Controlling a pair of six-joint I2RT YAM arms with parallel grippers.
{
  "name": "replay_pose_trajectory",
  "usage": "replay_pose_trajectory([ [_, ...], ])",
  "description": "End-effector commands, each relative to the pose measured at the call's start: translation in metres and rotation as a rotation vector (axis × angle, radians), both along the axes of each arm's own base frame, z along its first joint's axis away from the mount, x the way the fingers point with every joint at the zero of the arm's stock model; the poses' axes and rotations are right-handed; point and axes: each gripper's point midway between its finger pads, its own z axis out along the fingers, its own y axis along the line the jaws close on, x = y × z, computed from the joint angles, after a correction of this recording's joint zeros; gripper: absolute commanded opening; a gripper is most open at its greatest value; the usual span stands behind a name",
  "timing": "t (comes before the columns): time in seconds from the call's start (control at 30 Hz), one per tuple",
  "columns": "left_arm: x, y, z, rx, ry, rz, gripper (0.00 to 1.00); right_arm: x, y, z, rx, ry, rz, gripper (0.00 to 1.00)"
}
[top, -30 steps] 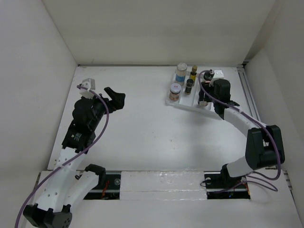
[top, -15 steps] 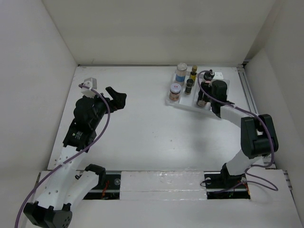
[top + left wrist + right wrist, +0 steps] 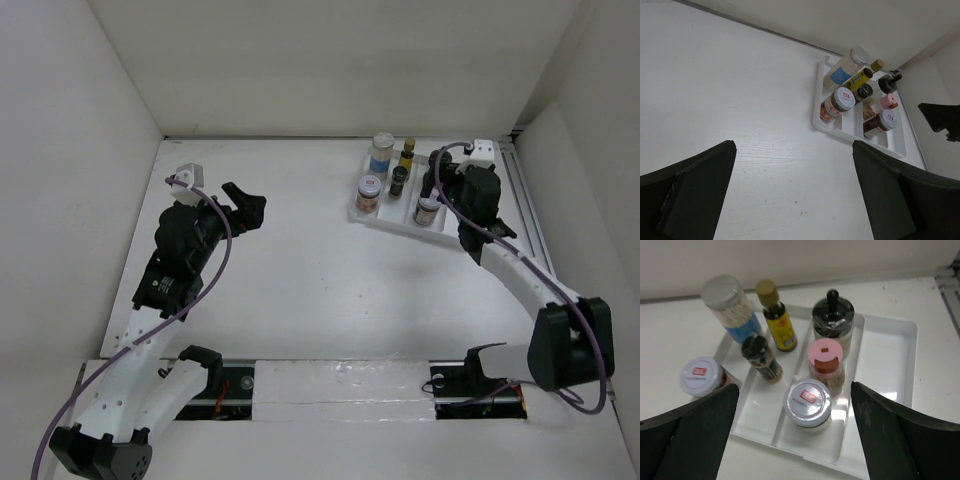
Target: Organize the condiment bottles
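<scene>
Seven condiment bottles stand in the white divided tray [image 3: 885, 350]. They are a silver-capped jar [image 3: 727, 302], a slim yellow bottle [image 3: 775, 315], a black grinder [image 3: 761, 359], a black-capped jar [image 3: 832, 320], a pink-capped jar [image 3: 825, 361] and two jars with red-labelled caps [image 3: 702, 376] [image 3: 807, 401]. My right gripper [image 3: 795, 440] hangs open and empty above the tray's near edge, over the front jar [image 3: 427, 210]. My left gripper [image 3: 245, 205] is open and empty far left of the tray [image 3: 395, 215], which also shows in the left wrist view [image 3: 850, 131].
The tray sits at the table's far right, close to the back wall and the right wall's rail [image 3: 520, 190]. Bare white tabletop [image 3: 310, 260] lies between the two arms.
My right gripper has opened wider over the front red-labelled jar in the tray and drawn back up. The left arm has barely moved.
</scene>
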Motion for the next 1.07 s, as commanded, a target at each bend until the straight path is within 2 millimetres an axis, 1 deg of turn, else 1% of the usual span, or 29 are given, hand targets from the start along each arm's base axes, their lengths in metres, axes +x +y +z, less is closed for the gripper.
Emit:
replay_pose_trajectory([
  [0.0, 0.001, 0.003, 0.018, -0.012, -0.061, 0.011, 0.99, -0.022, 0.024, 0.042, -0.002, -0.087, 0.067, 0.99],
  [0.03, -0.001, 0.003, 0.022, -0.015, -0.071, 0.011, 0.99, -0.033, 0.033, 0.061, -0.011, -0.131, 0.109, 0.99],
  [0.07, -0.001, 0.003, 0.022, -0.015, -0.071, 0.011, 0.99, -0.042, 0.050, 0.064, -0.012, -0.145, 0.194, 0.99],
  [0.1, -0.001, 0.003, 0.022, -0.015, -0.071, 0.011, 0.99, -0.053, 0.074, 0.072, -0.012, -0.168, 0.283, 0.99],
  [0.17, -0.001, 0.003, 0.022, -0.015, -0.071, 0.011, 0.99, -0.074, 0.105, 0.083, -0.032, -0.210, 0.438, 0.99],
  [0.2, -0.003, 0.004, 0.024, -0.018, -0.080, 0.011, 0.99, -0.095, 0.141, 0.080, -0.029, -0.206, 0.607, 0.99],
  [0.23, -0.003, 0.004, 0.024, -0.018, -0.080, 0.011, 0.99, -0.108, 0.157, 0.081, -0.033, -0.212, 0.692, 0.97],
  [0.27, -0.005, 0.004, 0.027, -0.021, -0.090, 0.011, 0.99, -0.120, 0.171, 0.077, -0.048, -0.207, 0.769, 0.97],
  [0.3, -0.005, 0.004, 0.027, -0.021, -0.090, 0.011, 0.99, -0.145, 0.200, 0.072, -0.046, -0.188, 0.910, 0.96],
  [0.33, -0.005, 0.005, 0.027, -0.012, -0.093, 0.010, 0.99, -0.158, 0.212, 0.073, -0.052, -0.187, 0.973, 0.95],
  [0.37, -0.007, 0.005, 0.030, -0.015, -0.101, 0.010, 0.99, -0.166, 0.225, 0.059, -0.064, -0.151, 1.025, 0.94],
  [0.4, -0.009, 0.006, 0.034, -0.020, -0.119, 0.010, 0.99, -0.176, 0.233, 0.048, -0.091, -0.124, 1.067, 0.94],
  [0.43, -0.009, 0.006, 0.035, -0.020, -0.119, 0.010, 0.99, -0.194, 0.250, 0.041, -0.100, -0.109, 1.142, 0.93],
  [0.47, -0.010, 0.006, 0.033, -0.020, -0.119, 0.010, 0.99, -0.202, 0.258, 0.032, -0.114, -0.088, 1.175, 0.90],
  [0.5, -0.010, 0.006, 0.033, -0.020, -0.119, 0.010, 0.99, -0.205, 0.265, 0.016, -0.127, -0.040, 1.188, 0.89],
  [0.53, -0.010, 0.006, 0.033, -0.020, -0.119, 0.010, 0.99, -0.209, 0.270, 0.007, -0.136, -0.011, 1.203, 0.89],
  [0.57, -0.010, 0.006, 0.033, -0.020, -0.119, 0.010, 0.99, -0.218, 0.278, -0.001, -0.141, 0.007, 1.236, 0.88],
  [0.6, -0.012, 0.007, 0.035, -0.023, -0.128, 0.010, 0.99, -0.219, 0.283, -0.016, -0.154, 0.047, 1.243, 0.88],
  [0.63, -0.013, 0.005, 0.035, -0.024, -0.128, 0.000, 0.99, -0.222, 0.285, -0.026, -0.165, 0.073, 1.248, 0.88],
  [0.67, -0.012, 0.005, 0.033, -0.024, -0.127, 0.000, 0.99, -0.224, 0.288, -0.033, -0.179, 0.087, 1.242, 0.88],
  [0.7, -0.012, 0.005, 0.033, -0.024, -0.127, 0.000, 0.99, -0.221, 0.288, -0.039, -0.189, 0.102, 1.228, 0.88],
  [0.73, -0.012, 0.005, 0.033, -0.015, -0.130, -0.001, 0.99, -0.221, 0.291, -0.050, -0.204, 0.128, 1.227, 0.88],
  [0.77, -0.012, 0.005, 0.033, -0.015, -0.130, -0.001, 0.99, -0.218, 0.290, -0.055, -0.215, 0.140, 1.209, 0.88],
  [0.8, -0.012, 0.004, 0.033, -0.016, -0.130, -0.010, 0.99, -0.220, 0.294, -0.055, -0.216, 0.139, 1.217, 0.89],
  [0.83, -0.012, 0.004, 0.033, -0.016, -0.130, -0.010, 0.99, -0.217, 0.295, -0.060, -0.222, 0.146, 1.209, 0.89],
  [0.87, -0.012, 0.004, 0.033, -0.016, -0.130, -0.010, 0.99, -0.215, 0.297, -0.056, -0.219, 0.137, 1.209, 0.90],
  [0.9, -0.012, 0.004, 0.033, -0.016, -0.130, -0.010, 0.99, -0.214, 0.296, -0.059, -0.225, 0.146, 1.200, 0.90],
  [1.0, -0.012, 0.004, 0.033, -0.016, -0.130, -0.010, 0.99, -0.210, 0.299, -0.051, -0.222, 0.125, 1.189, 0.91],
  [1.03, -0.012, 0.005, 0.033, -0.015, -0.130, 0.000, 0.99, -0.209, 0.299, -0.054, -0.225, 0.134, 1.190, 0.93],
])
